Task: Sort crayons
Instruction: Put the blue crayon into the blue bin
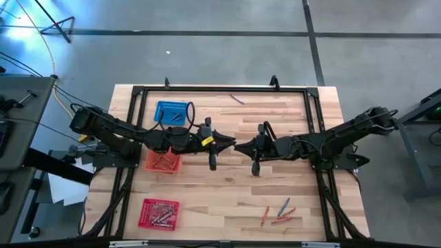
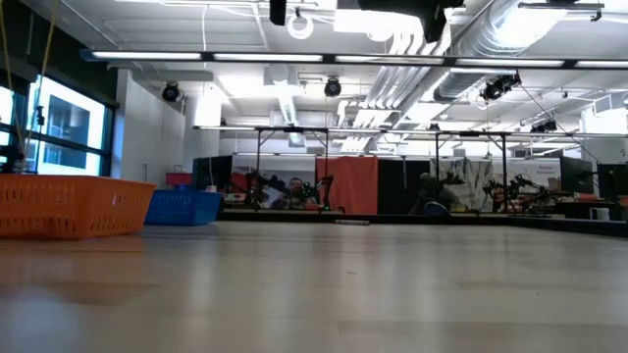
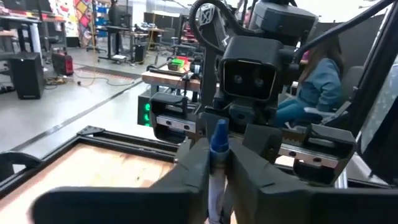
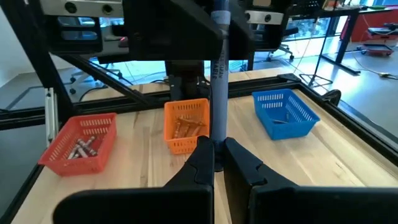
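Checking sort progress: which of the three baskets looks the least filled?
The blue basket, at the table's far edge next to the orange one. Only a crayon or two show in it, while the orange and red baskets each hold a visible pile.

We find no legible text, label, brand, number or sign anywhere; the print on the crayon wrapper (image 4: 218, 68) is too blurred for us to read

Two dark jointed arms; the left arm (image 1: 138, 134) carries a yellow label.
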Controlling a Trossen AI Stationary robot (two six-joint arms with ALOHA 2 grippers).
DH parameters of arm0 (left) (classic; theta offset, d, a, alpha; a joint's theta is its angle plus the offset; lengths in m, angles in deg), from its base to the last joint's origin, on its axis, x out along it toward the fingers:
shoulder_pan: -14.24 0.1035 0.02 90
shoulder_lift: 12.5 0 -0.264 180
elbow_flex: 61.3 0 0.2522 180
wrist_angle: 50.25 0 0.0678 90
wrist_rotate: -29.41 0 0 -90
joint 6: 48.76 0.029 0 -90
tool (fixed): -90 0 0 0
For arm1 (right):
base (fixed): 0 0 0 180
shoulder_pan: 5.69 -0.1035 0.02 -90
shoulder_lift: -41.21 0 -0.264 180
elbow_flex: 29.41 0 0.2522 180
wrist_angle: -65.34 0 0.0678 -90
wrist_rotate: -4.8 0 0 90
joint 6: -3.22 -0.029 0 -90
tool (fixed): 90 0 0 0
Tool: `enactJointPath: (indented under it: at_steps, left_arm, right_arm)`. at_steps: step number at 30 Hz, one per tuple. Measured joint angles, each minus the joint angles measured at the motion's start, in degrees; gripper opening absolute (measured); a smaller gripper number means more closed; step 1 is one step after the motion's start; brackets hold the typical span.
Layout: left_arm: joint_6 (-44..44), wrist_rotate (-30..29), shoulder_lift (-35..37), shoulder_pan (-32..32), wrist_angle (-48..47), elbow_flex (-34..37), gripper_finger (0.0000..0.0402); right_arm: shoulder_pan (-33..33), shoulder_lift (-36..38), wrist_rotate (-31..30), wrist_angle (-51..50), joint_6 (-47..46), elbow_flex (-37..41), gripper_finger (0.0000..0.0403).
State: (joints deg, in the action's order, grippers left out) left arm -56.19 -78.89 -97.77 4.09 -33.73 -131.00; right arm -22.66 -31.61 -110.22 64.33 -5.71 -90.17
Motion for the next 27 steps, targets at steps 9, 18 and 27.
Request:
enactJointPath:
  at_steps: [9, 18, 27]
  left_arm:
    - [-0.4, 0.3, 0.0, 0.0, -0.5, 0.0, 0.0005]
    - [-0.5, 0.2, 0.0, -0.2, -0.9, 0.0, 0.0003]
    - [-1.0, -0.4, -0.1, -0.2, -2.2, 0.0, 0.0001]
  right_arm:
    - [0.0, 0.0, 0.0, -0.1, 0.0, 0.0, 0.0000]
    - [0.0, 0.0, 0.0, 0.0, 0.9, 0.0, 0.0046]
    - [0.0, 0.0, -2.0, 0.0, 0.2, 0.0, 0.0163]
